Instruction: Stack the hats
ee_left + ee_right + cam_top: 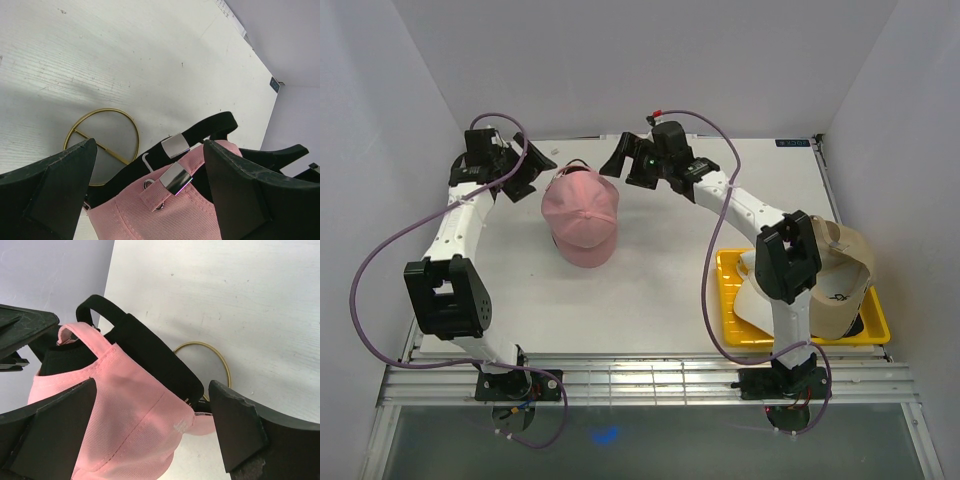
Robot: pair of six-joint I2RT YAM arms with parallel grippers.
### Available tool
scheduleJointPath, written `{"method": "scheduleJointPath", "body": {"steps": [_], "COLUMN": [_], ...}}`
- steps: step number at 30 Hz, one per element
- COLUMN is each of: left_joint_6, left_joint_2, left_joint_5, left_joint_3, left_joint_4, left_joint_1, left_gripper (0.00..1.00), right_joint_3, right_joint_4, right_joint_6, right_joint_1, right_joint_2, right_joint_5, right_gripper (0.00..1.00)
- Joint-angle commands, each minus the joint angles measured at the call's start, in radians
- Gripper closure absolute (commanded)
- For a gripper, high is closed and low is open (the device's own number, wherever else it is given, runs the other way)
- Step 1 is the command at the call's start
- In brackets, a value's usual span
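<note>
four caps (582, 220), one tray (760, 337), one wire stand (102, 109)

A pink fabric baseball cap (581, 218) sits over a black fabric cap (150, 352) in the middle of the desk (660, 290). Far right, a tan fabric cap (840, 275) covers a white fabric cap (753, 295).

We log a gold wire ring (102, 109) lying flat on the white desk (125, 50), framed between the left claw (150, 145) fingers. The yellow tray (725, 262) sits well apart from the right claw (625, 168), back toward the arm bases.
</note>
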Motion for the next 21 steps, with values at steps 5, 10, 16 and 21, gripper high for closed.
{"method": "scheduleJointPath", "body": {"steps": [5,10,16,21], "left_joint_6": [0.025,0.036,0.078,0.144], "left_joint_2": [-0.054,-0.084,-0.141,-0.185], "left_joint_5": [0.032,0.024,0.041,0.124], "left_joint_3": [0.071,0.096,0.111,0.102], "left_joint_4": [0.001,-0.005,-0.022,-0.045], "left_joint_1": [0.005,0.005,0.005,0.003], "left_gripper": [0.02,0.02,0.02,0.02], "right_joint_3": [0.105,0.073,0.015,0.036], "right_joint_4": [-0.048,-0.024,0.007,-0.042], "right_joint_6": [-0.003,-0.026,-0.093,-0.236], "right_joint_1": [-0.015,-0.015,0.005,0.057], "right_joint_2": [-0.051,-0.101,-0.170,-0.183], "right_joint_5": [0.066,0.068,-0.001,0.011], "right_gripper": [0.03,0.02,0.09,0.17]}}
